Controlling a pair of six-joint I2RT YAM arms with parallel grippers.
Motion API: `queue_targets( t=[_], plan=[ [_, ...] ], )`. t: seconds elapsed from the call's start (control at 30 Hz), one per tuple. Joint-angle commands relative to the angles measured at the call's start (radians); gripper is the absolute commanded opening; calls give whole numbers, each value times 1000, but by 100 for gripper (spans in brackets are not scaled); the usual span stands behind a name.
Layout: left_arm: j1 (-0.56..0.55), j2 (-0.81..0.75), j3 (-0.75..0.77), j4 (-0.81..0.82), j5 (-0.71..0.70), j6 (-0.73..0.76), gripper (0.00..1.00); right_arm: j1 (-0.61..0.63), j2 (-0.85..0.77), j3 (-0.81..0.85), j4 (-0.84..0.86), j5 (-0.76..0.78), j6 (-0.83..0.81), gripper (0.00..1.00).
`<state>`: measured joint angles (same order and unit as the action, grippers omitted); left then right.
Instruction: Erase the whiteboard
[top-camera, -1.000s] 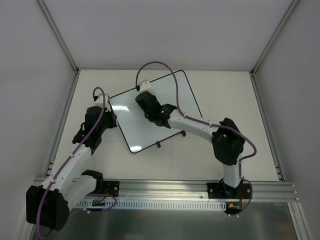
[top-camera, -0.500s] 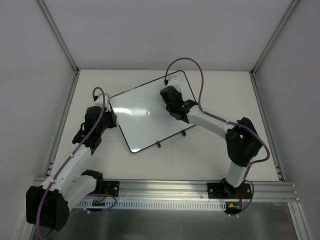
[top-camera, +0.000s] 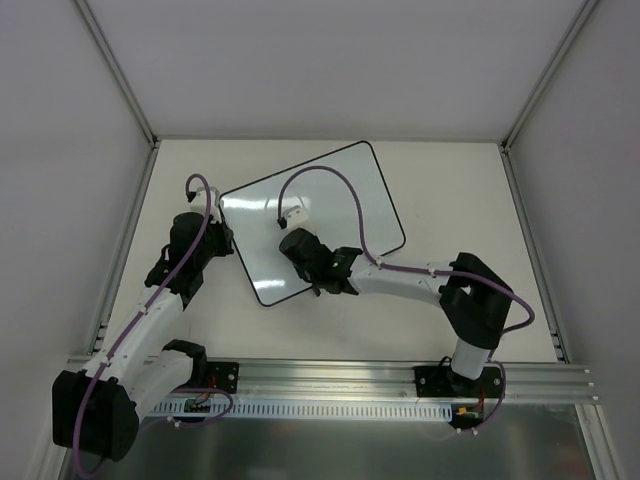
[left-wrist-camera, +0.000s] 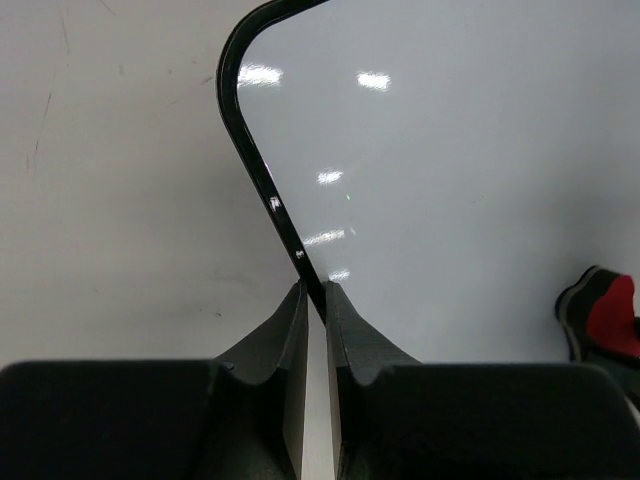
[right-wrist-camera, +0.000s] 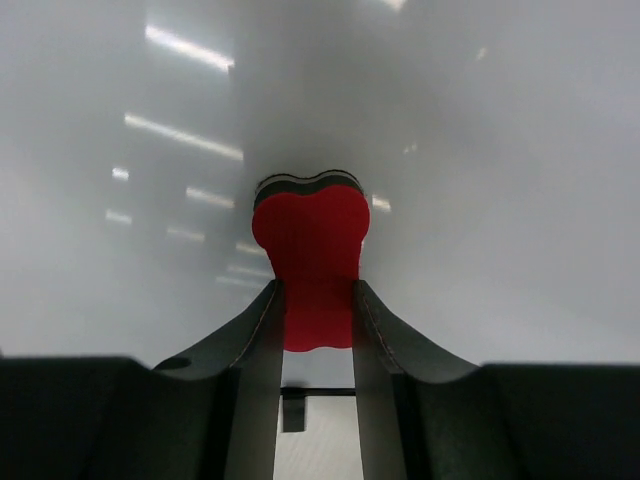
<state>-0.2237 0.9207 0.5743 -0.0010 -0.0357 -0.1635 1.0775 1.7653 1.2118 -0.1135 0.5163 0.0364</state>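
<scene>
While the right jaws bear down on it, the whiteboard (top-camera: 375, 190) stands tilted and skewed on the counter (top-camera: 450, 200), one corner turned toward my left arm.

Item: whiteboard. Thin, stiff sheet with a glossy white face, narrow black rim (left-wrist-camera: 262, 190) and rounded corners. Judged light and slick, so it is likely to skate on the counter under a wiping push unless pinned. Best held by the rim alone, at an edge clear of the wiping path.

Left jaws: clenched on the rim at the board's left edge, the rim running into the gap between them. They serve as the anchor.

Right jaws: clenched on a red eraser (right-wrist-camera: 312, 245), whose dark-layered tip looks pressed to the near-left part of the face.

Views:
- Overhead: shows the whole layout, the board's angle and both arms. The eraser is hidden under my right wrist.
- Left wrist: shows the exact bite on the rim, plus a sliver of the eraser at the right margin.
- Right wrist: shows the grip on the eraser and lamp reflections in the gloss.

Condition: no marks show on any visible part of the face. What lies beneath the right arm I cannot tell.
</scene>
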Motion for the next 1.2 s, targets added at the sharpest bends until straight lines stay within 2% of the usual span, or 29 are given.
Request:
queue_targets(
  t=[0.0, 0.2, 0.33, 0.53, 0.57, 0.6, 0.67, 0.73, 0.77, 0.87, 1.0, 1.17],
  plan=[
    [-34, 21, -4, -40, 102, 2, 0, 29, 20, 49, 29, -58, -4, 0],
    [-35, 23, -2, -39, 97, 2, 0, -10, -116, 3, 23, 62, -65, 0],
    [-36, 24, -2, -39, 92, 1, 0, -123, -259, -99, 5, 161, -64, 0],
    [-36, 24, -2, -39, 92, 1, 0, -446, -444, -256, -78, 206, -3, 2],
    [-34, 24, -2, -39, 91, 2, 0, -549, -454, -288, -87, 189, 23, 4],
    [-35, 24, -2, -39, 91, 2, 0, -600, -458, -296, -98, 176, 39, 4],
    [-36, 26, -2, -39, 89, 1, 0, -742, -443, -308, -124, 142, 83, 5],
    [-36, 30, -1, -39, 91, -1, 0, -821, -419, -314, -124, 93, 102, 7],
    [-36, 30, -1, -39, 94, -2, 0, -888, -377, -313, -126, 70, 109, 7],
    [-36, 29, -1, -39, 94, -4, 0, -990, -272, -288, -126, -18, 143, 7],
    [-36, 29, -2, -39, 91, -4, 0, -1073, -155, -212, -178, -134, 186, 9],
    [-35, 27, -1, -42, 91, -8, 4, -1104, -73, -127, -276, -167, 221, 26]
  ],
)
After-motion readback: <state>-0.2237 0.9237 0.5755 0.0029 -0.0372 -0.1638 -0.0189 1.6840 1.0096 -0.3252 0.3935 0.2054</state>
